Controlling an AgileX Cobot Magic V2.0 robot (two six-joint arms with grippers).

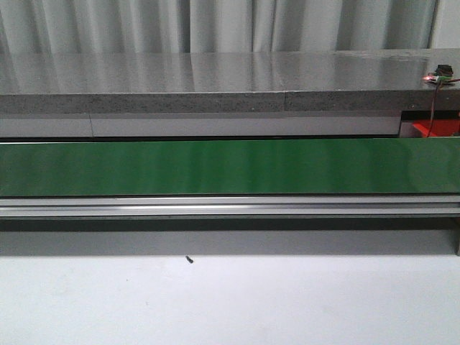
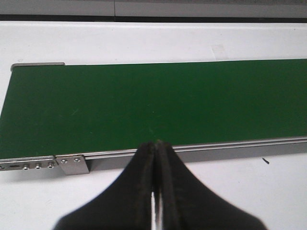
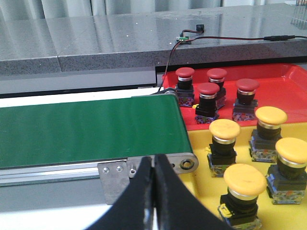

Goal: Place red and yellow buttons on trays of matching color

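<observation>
Black fingers of right gripper point(image 3: 153, 165) sit nearest the lens in right wrist view, jaws pressed together w/ nothing between them. Just beyond the tips: metal end bracket and roller of the green conveyor belt point(image 3: 86, 129). Beside belt end, a yellow plastic tray point(image 3: 204, 184) holds four yellow mushroom-head buttons on black bodies: one closest point(image 3: 244, 179), one near belt end point(image 3: 224, 129), two further over point(image 3: 271, 116) point(image 3: 293, 149). All upright, apart from each other. Behind it, touching or just beside, a red plastic tray point(image 3: 283, 91) w/ four red mushroom-head buttons point(image 3: 208, 89), upright, clustered at the corner near the belt. Colours match trays throughout.

Left gripper point(image 2: 156, 148): black fingers closed on each other, empty, over white tabletop point(image 2: 268, 191) at the belt's other end.

Front view: belt runs full width, bare; grey stone-look counter point(image 1: 215, 79) behind; sliver of red tray visible at far right. Small dark speck point(image 1: 189, 259) on tabletop.
</observation>
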